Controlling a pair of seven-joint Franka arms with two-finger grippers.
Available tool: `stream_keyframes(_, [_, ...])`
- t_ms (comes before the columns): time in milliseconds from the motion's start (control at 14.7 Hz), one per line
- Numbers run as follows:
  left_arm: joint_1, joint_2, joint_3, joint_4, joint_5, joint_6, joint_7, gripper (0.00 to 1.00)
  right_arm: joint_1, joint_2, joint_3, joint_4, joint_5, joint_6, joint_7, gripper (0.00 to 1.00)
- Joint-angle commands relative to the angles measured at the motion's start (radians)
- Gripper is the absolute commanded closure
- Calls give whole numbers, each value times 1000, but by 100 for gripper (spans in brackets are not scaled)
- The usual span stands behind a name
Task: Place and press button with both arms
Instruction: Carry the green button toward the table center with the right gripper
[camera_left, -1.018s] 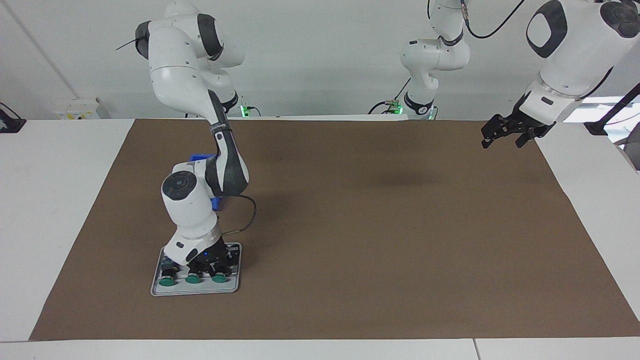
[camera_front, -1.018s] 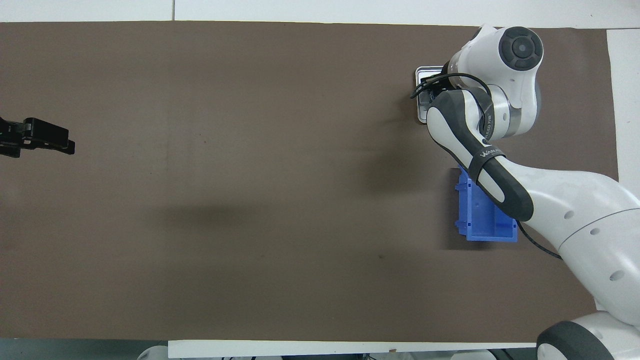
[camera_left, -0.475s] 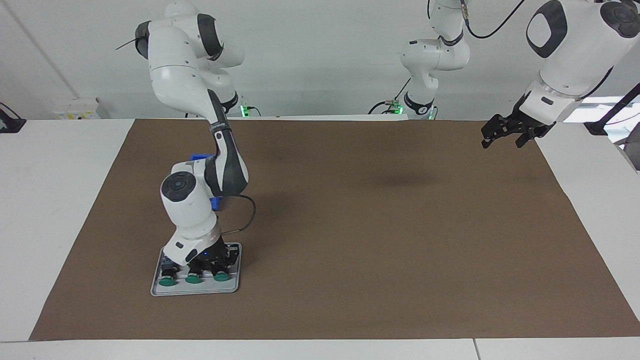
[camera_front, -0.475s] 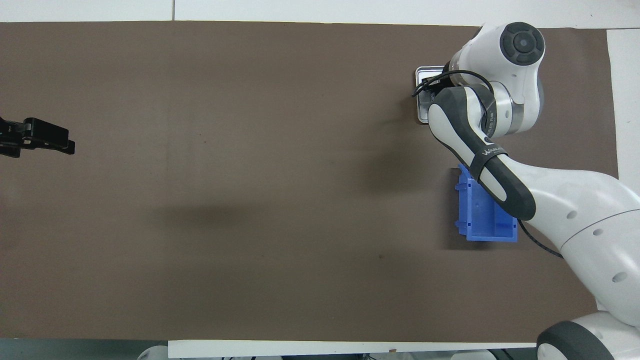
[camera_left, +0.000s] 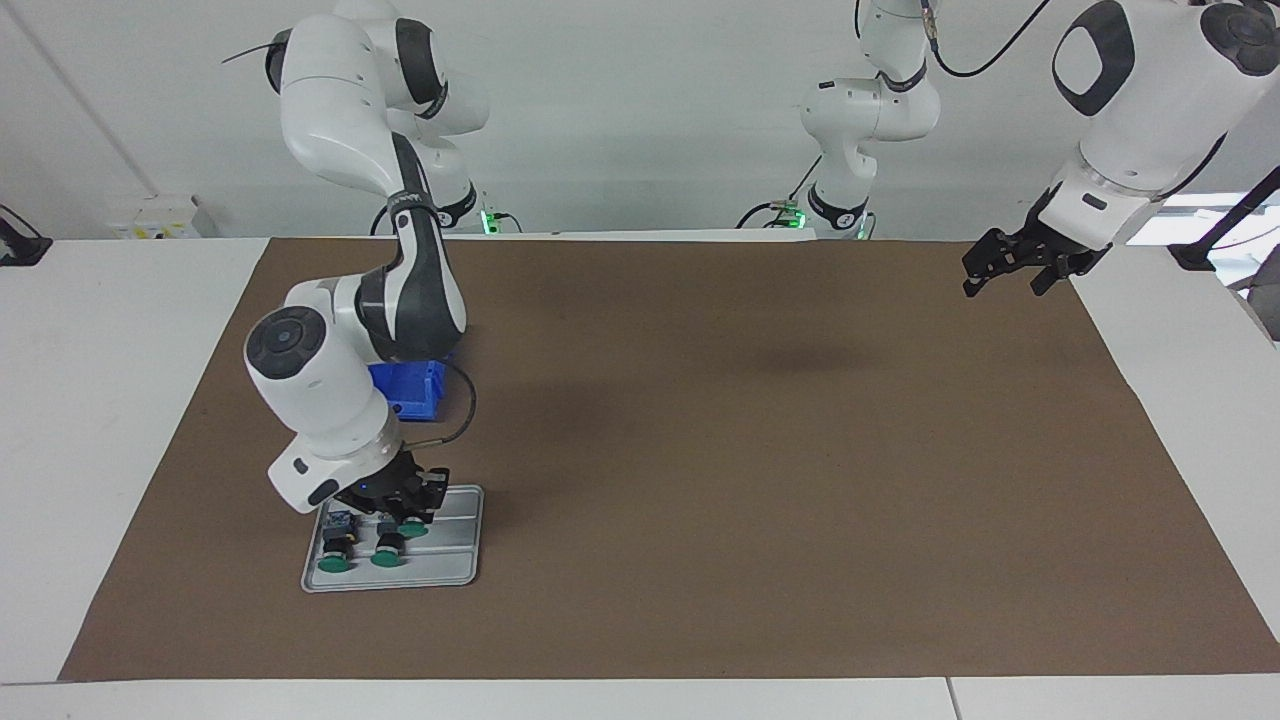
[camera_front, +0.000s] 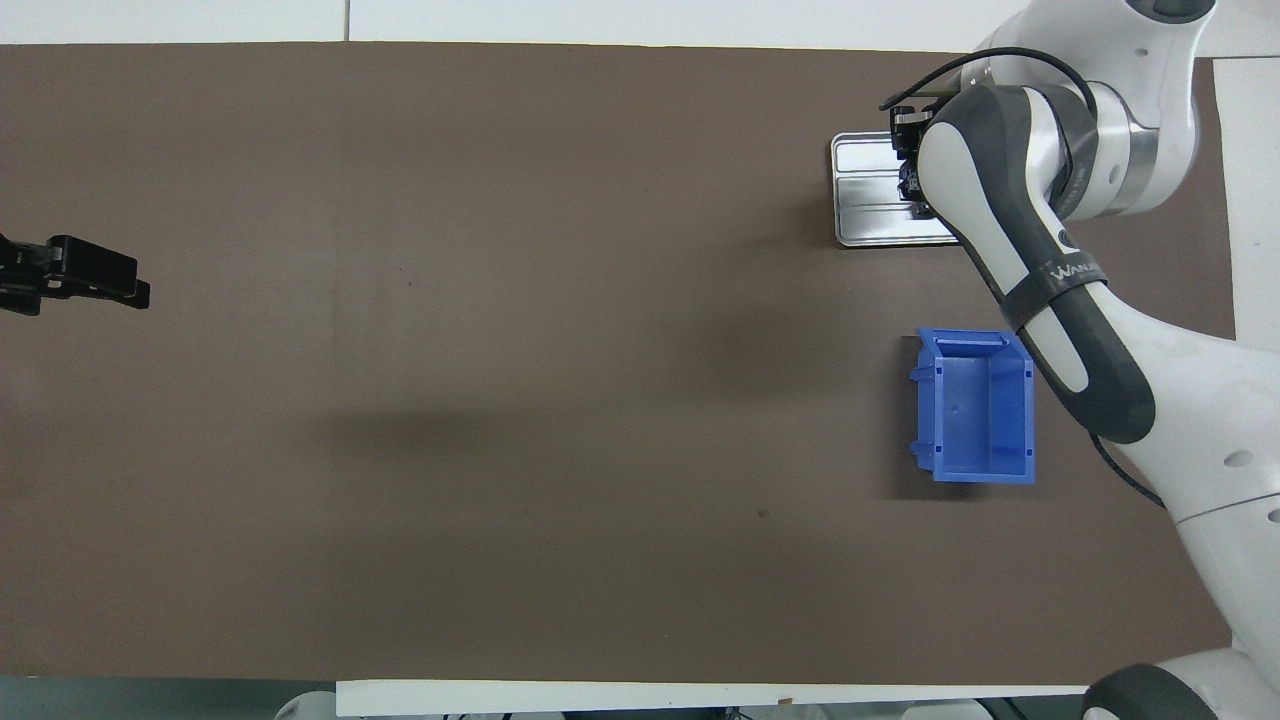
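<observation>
A large sheet of matte brown paper-like matting (camera_left: 760, 470) covers most of the white surface (camera_left: 110, 340), whose bare white margins show along the edges at both arms' ends and along the edge farthest from the robots. On the mat, toward the right arm's end of the surface, lies a flat rectangular silver-grey metal tray (camera_left: 455, 560) with rounded corners and a raised rim; shallow ridges run along its floor (camera_front: 870, 200). Nearer to the robots than the tray, well apart from it, stands an open-topped rectangular blue plastic bin (camera_front: 975, 410) with ribbed outer walls; its inside looks empty (camera_left: 408, 388).
</observation>
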Motion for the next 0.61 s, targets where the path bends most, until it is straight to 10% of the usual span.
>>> stream_keyframes(0, [1, -9, -1, -2, 18, 1, 6, 0, 145, -28, -137, 1, 20, -102, 228, 94])
stream_keyframes(543, [1, -9, -1, 0, 18, 1, 6, 0, 453, -71, -380, -4, 150, -284, 932, 94])
